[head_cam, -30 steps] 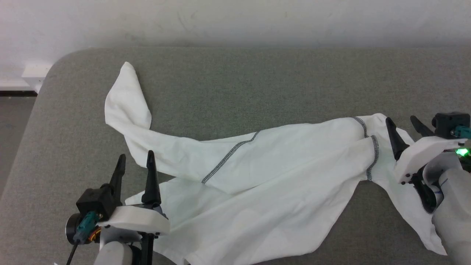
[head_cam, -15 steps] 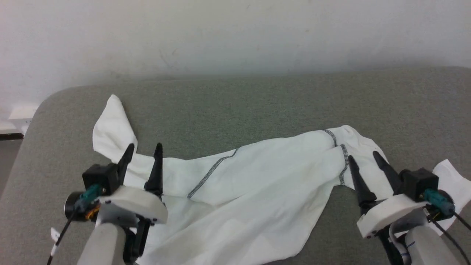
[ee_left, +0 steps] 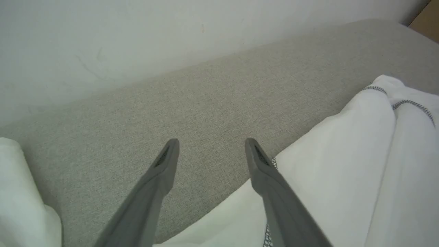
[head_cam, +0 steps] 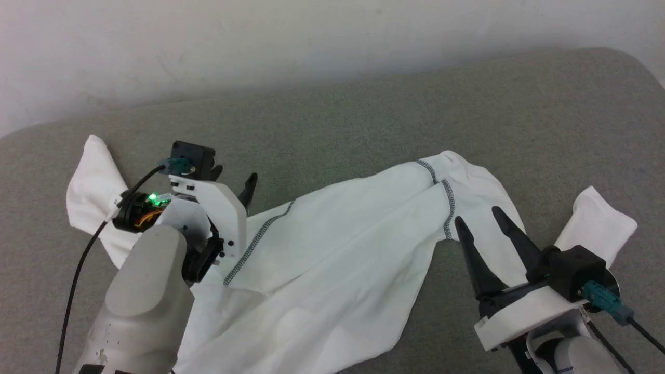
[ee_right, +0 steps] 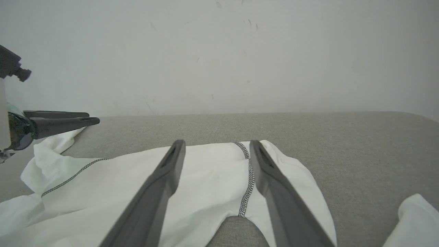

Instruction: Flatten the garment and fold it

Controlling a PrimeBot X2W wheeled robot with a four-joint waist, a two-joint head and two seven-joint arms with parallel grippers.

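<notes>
The garment [head_cam: 353,234], a white long-sleeved shirt with dark zigzag seams, lies crumpled across the grey padded surface [head_cam: 363,119]. One sleeve end [head_cam: 91,187] reaches far left, another [head_cam: 597,223] lies at the right. My left gripper [head_cam: 234,179] hovers open over the shirt's upper left edge, holding nothing. In the left wrist view the left gripper [ee_left: 211,141] spans bare surface, with the garment [ee_left: 343,164] under its right finger. My right gripper [head_cam: 477,215] stands open at the lower right, fingers pointing at the seamed shoulder. In the right wrist view the right gripper [ee_right: 217,142] frames the garment [ee_right: 212,192].
A pale wall [head_cam: 260,41] rises right behind the surface's far edge. The surface's rounded corner [head_cam: 636,57] shows at the upper right. A black cable [head_cam: 72,291] trails from my left wrist. My left gripper's fingers [ee_right: 61,121] show at the left of the right wrist view.
The head camera has swung, shifting the whole picture. My left gripper has moved forward over the shirt's upper left edge. My right gripper has drawn back off the right sleeve. Both stay open.
</notes>
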